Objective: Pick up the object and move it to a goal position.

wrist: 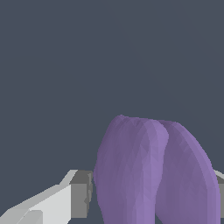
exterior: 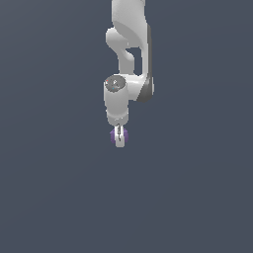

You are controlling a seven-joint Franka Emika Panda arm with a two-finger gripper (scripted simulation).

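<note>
The object is a small purple rounded block held at the tip of the white arm in the exterior view, showing on both sides of the fingers. My gripper points downward and is shut on it. In the wrist view the object fills the lower middle as a large matte purple lump, with one white and grey finger pressed against its side and the edge of the other finger just showing at the far side. No goal marker shows in either view.
A plain dark grey-blue surface fills both views. The white arm comes down from the top middle of the exterior view.
</note>
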